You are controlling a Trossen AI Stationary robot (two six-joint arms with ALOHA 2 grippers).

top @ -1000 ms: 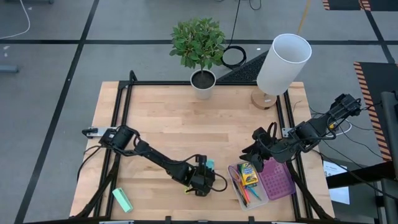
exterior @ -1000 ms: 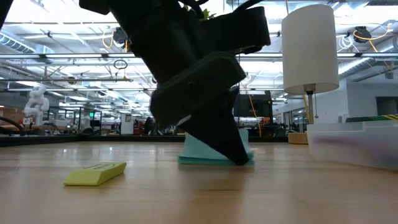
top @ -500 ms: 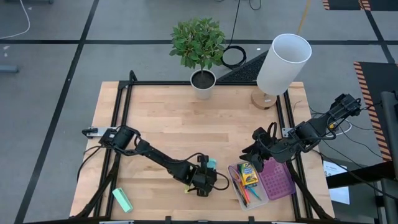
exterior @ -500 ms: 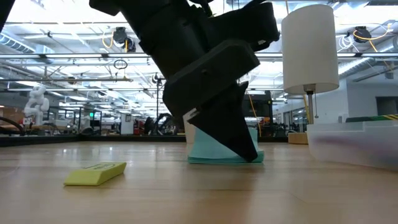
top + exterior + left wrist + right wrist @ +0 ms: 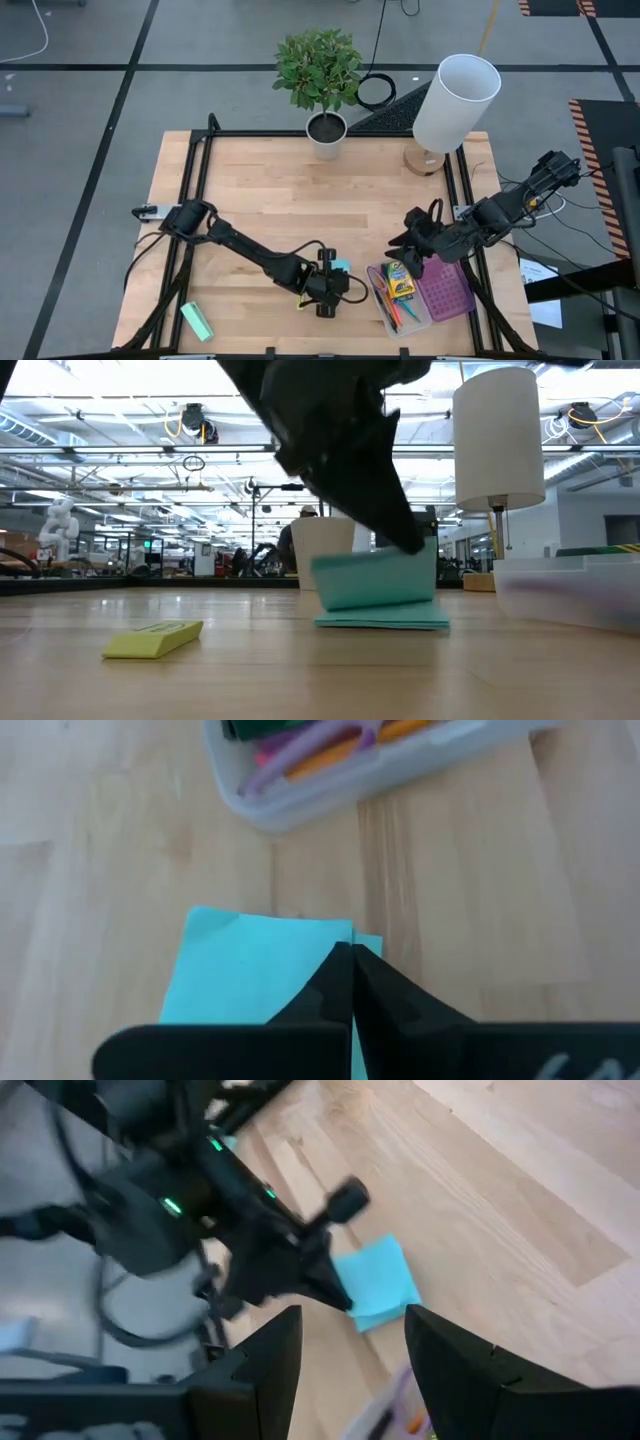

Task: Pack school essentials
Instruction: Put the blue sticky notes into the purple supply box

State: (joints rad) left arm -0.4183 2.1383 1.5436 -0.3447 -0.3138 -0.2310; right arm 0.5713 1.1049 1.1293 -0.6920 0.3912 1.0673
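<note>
- Near the front edge of the bench (image 5: pixel 250 210), a little right of its middle, the left pincer (image 5: pixel 331 284) is closed on the light-blue sticky-note pad (image 5: pixel 378 582); in the low view the top leaves are pinched and lifted at an angle while the bottom of the pad lies flat on the wood.
- Just right of the pad, apart from it, sits the clear tray (image 5: pixel 417 316), already holding the crayon box (image 5: pixel 400 281) and the pencils (image 5: pixel 389 305). In the left wrist view the tray's corner lies straight ahead of the fingertips (image 5: pixel 345 982).
- So the carry runs rightward along the front edge, and the left arm is the one on the pad.
- My worry: only some sheets may come up, fanning the pad.
- Over the tray's back end hangs the right pincer (image 5: pixel 348 1342), fingers spread and empty.
- Far off at the front left corner lies the mint-green block (image 5: pixel 196 321).
</note>
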